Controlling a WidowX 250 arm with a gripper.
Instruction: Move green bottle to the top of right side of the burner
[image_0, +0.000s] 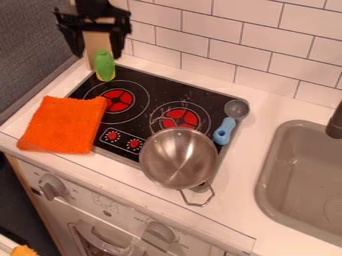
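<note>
Claw (99, 54) gapes open over the green plastic bottle (104, 66) — the bottle stands at the cooktop's (175, 89) eleven o'clock; grasping seems the step in hand; next, likely: lower, pinch, lift, carry towards one o'clock.

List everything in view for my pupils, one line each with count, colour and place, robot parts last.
Bottle: 1, green, stove's back-left corner
Towel: 1, orange, left
Pot: 1, silver, front right of stove
Spoon: 1, blue and grey, stove's right edge
Stove: 1, black, on counter
Burners: 2, red, on stove
Dials: 2, red, stove front
Counter: 1, white, around stove
Sink: 1, grey, right
Tap: 1, dark, right edge
Tiles: many, white, back wall
Knobs: 2, grey, oven front
Arm: 1, black, top left
Gripper: 1, black, near bottle
</note>
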